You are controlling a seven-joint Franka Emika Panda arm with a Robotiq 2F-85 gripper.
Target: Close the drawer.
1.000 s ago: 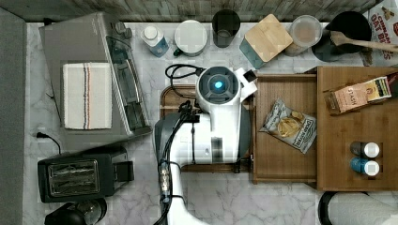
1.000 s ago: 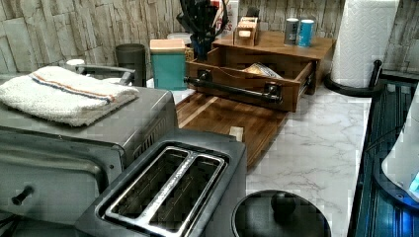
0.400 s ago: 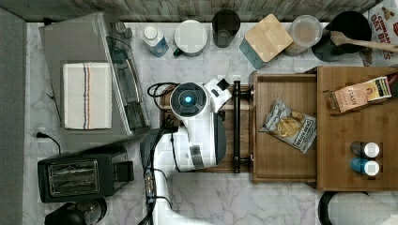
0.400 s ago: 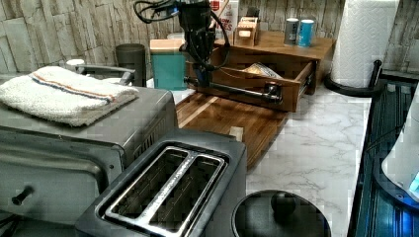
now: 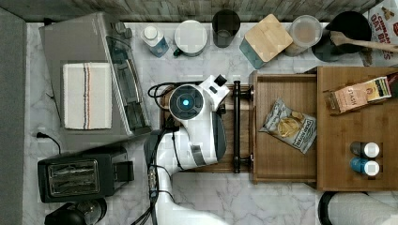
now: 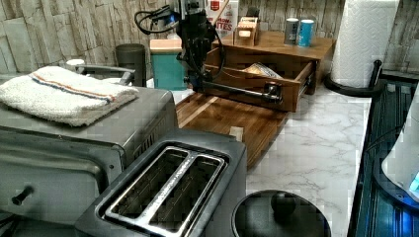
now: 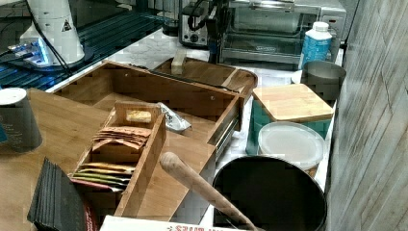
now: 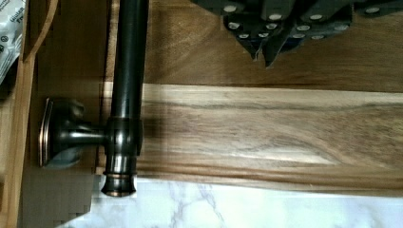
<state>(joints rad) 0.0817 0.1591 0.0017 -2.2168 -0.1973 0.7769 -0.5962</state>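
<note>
Arm (image 5: 197, 136) hides tray (image 5: 228, 164) middle; drawer (image 8: 19, 142) cut by wrist view edge.

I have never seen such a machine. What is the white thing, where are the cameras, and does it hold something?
The white thing is a robot arm on a kitchen counter. One camera looks down from above, two look from the sides, and one sits on the arm's wrist. The wooden drawer stands open with a snack bag inside. The arm's claw hangs above a darker wooden tray, near the drawer's black handle, apart from it and holding nothing.
</note>
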